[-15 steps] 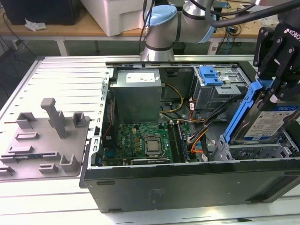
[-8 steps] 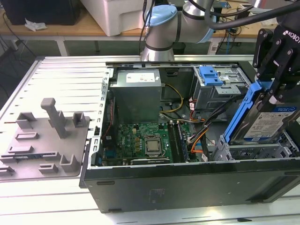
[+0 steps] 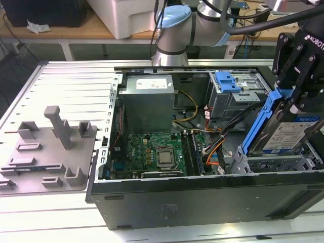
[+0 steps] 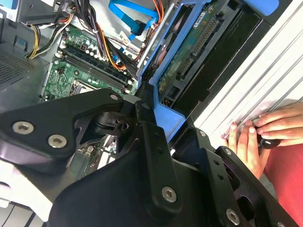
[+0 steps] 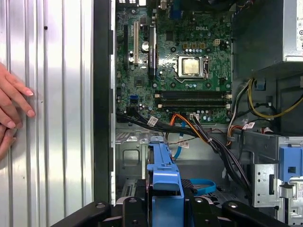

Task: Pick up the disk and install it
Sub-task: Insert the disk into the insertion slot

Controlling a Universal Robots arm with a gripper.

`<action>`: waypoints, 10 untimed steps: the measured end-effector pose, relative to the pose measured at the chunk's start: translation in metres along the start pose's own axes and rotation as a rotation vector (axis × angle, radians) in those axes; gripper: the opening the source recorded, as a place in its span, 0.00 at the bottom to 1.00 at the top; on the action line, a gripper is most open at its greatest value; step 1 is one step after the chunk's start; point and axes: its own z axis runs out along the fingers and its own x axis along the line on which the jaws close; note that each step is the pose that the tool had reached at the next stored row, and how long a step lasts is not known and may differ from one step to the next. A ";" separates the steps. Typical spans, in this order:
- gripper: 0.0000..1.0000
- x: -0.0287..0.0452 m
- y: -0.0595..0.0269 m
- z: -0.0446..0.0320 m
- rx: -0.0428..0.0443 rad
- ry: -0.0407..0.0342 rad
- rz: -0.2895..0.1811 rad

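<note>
The disk [image 3: 293, 132] hangs tilted over the corner of the open case [image 3: 202, 197] at the exterior view's right. The hand [image 3: 293, 98] is clamped on its blue bracket [image 3: 263, 119]. The disk's lower edge sits just above the grey drive bay [image 3: 273, 163]. A bundle of cables [image 3: 223, 147] runs close beside the disk's inner edge. Beyond the cables, the motherboard [image 3: 152, 152] lies uncovered with free space over it. A drive cage [image 3: 228, 96] with a blue latch stands near the disk's far edge. Outside the case wall, a person's fingers [image 5: 14, 94] rest on the slatted bench [image 3: 61, 76].
</note>
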 end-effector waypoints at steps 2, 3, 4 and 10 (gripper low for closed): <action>0.37 0.0000 0.0000 0.0007 0.0000 0.0000 0.000; 0.37 0.0000 0.0000 0.0011 0.0000 0.0000 0.000; 0.37 0.0000 0.0000 0.0015 0.0000 0.0000 0.000; 0.37 0.0000 0.0000 0.0031 0.0000 0.0000 0.000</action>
